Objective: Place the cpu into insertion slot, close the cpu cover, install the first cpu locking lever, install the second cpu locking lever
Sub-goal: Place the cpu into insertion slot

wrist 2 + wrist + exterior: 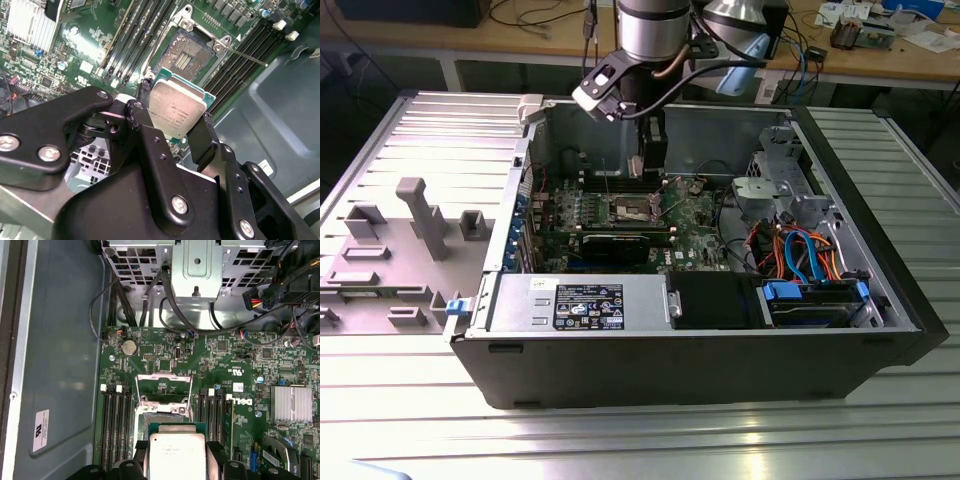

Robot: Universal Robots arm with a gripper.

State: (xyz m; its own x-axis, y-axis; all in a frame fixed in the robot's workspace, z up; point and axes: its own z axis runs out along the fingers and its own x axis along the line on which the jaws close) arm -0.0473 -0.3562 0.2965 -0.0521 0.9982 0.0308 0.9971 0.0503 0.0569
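Ribbed metal table (640, 440), carrying an open black computer case (670, 365) laid on its side. Within the case, along the near wall in the exterior view: a grey power supply (580, 300), with a bundle of orange and blue cables (800, 250) toward the exterior view's right. Green motherboard (695, 215) on the case floor, with long black memory slots (117, 425) on both sides of the socket and a finned silver heat sink (290, 402) set apart from them. One robot arm, reaching down into the case, its gripper (650, 165) over the board. The cpu cover (165, 375), a silver frame, stood raised open at the right edge of the socket in the exterior view. The insertion slot (161, 414), contact field exposed and unoccupied. A thin metal lever (247, 56) projected beside the slot. The cpu (175, 107), silver top facing the cameras in both wrist views, was clamped edgewise between the two black fingers (145, 95), held above the slot and not seated in it.
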